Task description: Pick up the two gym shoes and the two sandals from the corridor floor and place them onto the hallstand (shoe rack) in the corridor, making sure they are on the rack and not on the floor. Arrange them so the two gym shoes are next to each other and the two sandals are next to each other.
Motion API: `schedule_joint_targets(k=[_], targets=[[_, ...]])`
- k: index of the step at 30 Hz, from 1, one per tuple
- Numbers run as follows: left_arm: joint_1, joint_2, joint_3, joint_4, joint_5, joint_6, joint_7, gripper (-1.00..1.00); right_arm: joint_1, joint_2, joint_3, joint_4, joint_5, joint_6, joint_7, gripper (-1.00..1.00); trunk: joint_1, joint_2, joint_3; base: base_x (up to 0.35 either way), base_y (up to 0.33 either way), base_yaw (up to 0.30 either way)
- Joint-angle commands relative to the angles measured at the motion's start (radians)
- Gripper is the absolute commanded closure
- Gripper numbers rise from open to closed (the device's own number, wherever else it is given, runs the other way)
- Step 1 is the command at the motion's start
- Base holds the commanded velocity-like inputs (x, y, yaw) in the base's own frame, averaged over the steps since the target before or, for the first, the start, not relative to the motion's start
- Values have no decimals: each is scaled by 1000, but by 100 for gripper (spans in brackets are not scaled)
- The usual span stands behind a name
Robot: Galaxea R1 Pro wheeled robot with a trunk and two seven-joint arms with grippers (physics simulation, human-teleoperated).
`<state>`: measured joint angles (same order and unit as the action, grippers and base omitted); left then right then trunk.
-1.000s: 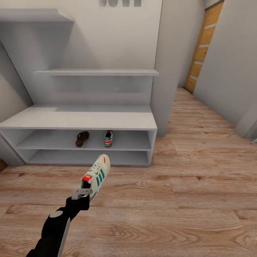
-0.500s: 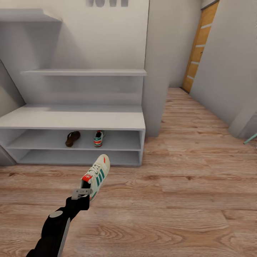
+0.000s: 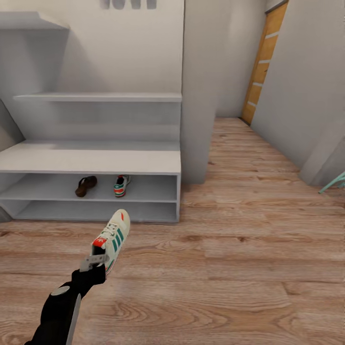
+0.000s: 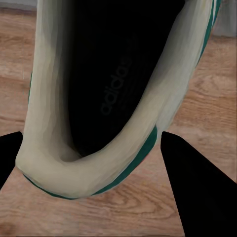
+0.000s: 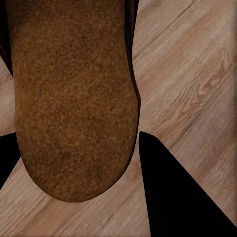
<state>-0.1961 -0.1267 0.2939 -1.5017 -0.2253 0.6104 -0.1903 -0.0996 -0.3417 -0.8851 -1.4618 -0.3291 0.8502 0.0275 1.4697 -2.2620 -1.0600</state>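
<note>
The left gripper (image 3: 98, 259) has its jaws closed on the heel collar of a gym shoe (image 3: 112, 237), held above the floor (image 3: 230, 268). The shoe's long axis runs from the jaws away toward the rack (image 3: 91, 162), toe leading and tipped slightly right.

In the right wrist view a sandal (image 5: 69, 98) lies right side up between the dark fingers (image 5: 173, 192) of the right gripper (image 5: 74, 173). It appears held, but the contact itself is hidden.

On the rack's upper low shelf, a second sandal (image 3: 85, 186) and a second gym shoe (image 3: 121, 185) stand just beside each other, the sandal to the left.

The shelf lies far and slightly left of the held shoe. Judged from this, the left arm places its shoe right of the shelved shoe, and the held sandal goes left of the shelved sandal.
</note>
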Motion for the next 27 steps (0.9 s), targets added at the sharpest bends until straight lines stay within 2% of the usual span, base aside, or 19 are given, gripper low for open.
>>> schedule_joint_targets(k=[1, 5, 6, 9, 14, 16, 17, 20, 22, 25, 27], targets=[[-2, 0, 24, 0, 6, 15, -1, 100, 0, 1, 0, 0, -4, 0, -3, 100, 0, 0, 0, 0, -135, 0], [-6, 1, 96, 0, 5, 72, 1, 100, 0, 0, 0, 0, -4, 0, -3, 100, 0, 0, 0, 0, -49, 0], [-6, 1, 102, 0, 5, 83, 1, 100, 0, 0, 0, 0, -4, 0, -3, 100, 0, 0, 0, 0, -12, 0], [-11, 1, 110, -1, 4, 108, 2, 100, 0, 1, 0, 0, -4, 0, -3, 100, 0, 0, 0, 0, -4, 0], [-69, 0, 113, -1, 2, 160, 3, 100, 0, 1, 0, 0, -4, 0, -3, 100, 0, 0, 0, 0, 0, 0], [-90, 0, 110, -1, 2, 166, 36, 100, 0, 1, 0, 0, -4, 0, -3, 100, 0, 0, 0, 0, 0, 0], [-100, 0, 108, 0, 2, 167, 73, 100, 0, 1, 0, 0, -4, 0, -3, 100, 0, 0, 0, 0, 0, 0], [-117, -1, 80, 0, 2, 164, 237, 100, 0, 1, 0, 0, -4, 0, -3, 100, 0, 0, 0, 0, 0, 0], [-120, -1, 41, 0, 3, 163, 339, 100, 0, 1, 0, 0, -4, 0, -3, 100, 0, 0, 0, 0, 0, 0], [-118, -1, -40, 1, 6, 162, 406, 100, 0, 1, 0, 0, -4, 0, -3, 100, 0, 0, 0, 0, 0, 0], [-116, -2, -70, 1, 7, 162, 417, 100, 0, 1, 0, 0, -4, 0, -3, 100, 0, 0, 0, 0, 0, 0]])
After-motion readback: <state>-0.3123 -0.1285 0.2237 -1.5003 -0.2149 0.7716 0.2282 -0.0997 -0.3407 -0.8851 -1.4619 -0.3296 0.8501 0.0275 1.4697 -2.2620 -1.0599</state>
